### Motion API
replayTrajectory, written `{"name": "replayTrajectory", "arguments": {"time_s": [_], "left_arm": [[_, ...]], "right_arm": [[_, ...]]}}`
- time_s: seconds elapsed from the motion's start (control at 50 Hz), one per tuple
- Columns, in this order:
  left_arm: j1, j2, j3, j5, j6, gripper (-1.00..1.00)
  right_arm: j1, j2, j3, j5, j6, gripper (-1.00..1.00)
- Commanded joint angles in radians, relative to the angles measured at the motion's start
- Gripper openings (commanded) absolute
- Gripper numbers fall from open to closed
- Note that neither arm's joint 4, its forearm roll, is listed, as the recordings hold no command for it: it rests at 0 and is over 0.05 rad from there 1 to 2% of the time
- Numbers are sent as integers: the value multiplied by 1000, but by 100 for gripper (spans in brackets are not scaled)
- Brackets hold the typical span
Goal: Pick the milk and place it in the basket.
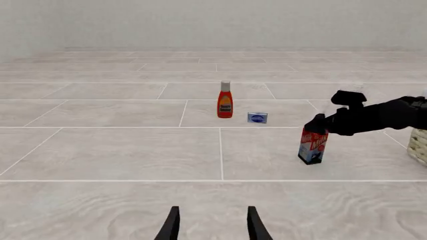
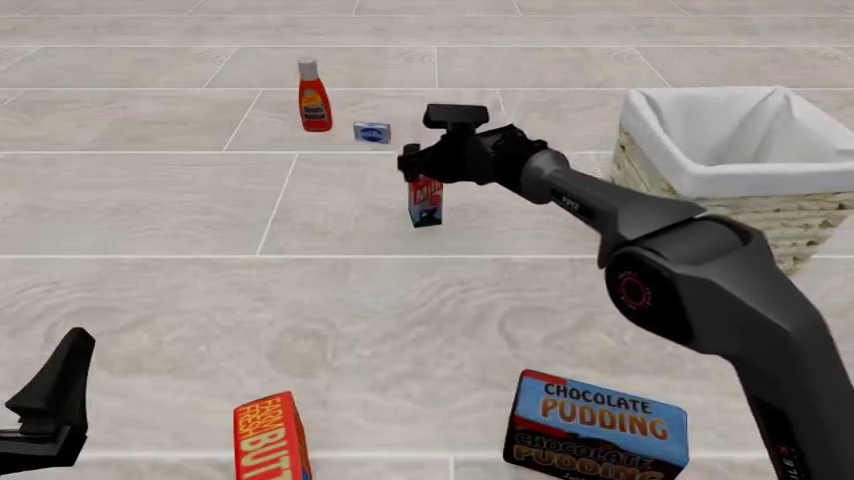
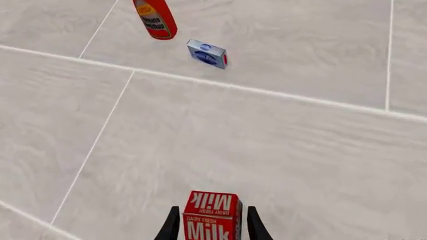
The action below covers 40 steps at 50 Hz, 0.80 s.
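Observation:
The milk (image 2: 426, 203) is a small carton with a red top and a dark blue lower part, on the floor left of the basket (image 2: 667, 165). My right gripper (image 2: 422, 172) is open around the milk's top. In the right wrist view the fingers (image 3: 171, 226) flank the milk (image 3: 212, 216). The left wrist view shows the milk (image 1: 313, 146) slightly tilted under the right gripper (image 1: 320, 126); I cannot tell whether it touches the floor. My left gripper (image 1: 212, 226) is open and empty at the near left (image 2: 54, 395). The basket is wicker with a white lining, and its edge shows in the left wrist view (image 1: 419, 146).
A red ketchup bottle (image 2: 314, 100) and a small blue box (image 2: 372, 132) stand beyond the milk. An orange-red butter box (image 2: 274, 440) and a chocolate pudding box (image 2: 597, 425) sit at the near edge. The right arm (image 2: 667, 260) stretches across in front of the basket.

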Motion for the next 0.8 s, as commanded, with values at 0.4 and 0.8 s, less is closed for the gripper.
{"name": "replayTrajectory", "arguments": {"time_s": [0.4,0.8], "left_arm": [[0,0,0,0,0,100],[0,0,0,0,0,100]], "right_arm": [[11,38,44,-45,39,-100],[4,-1,15,8,-16,-100]]}}
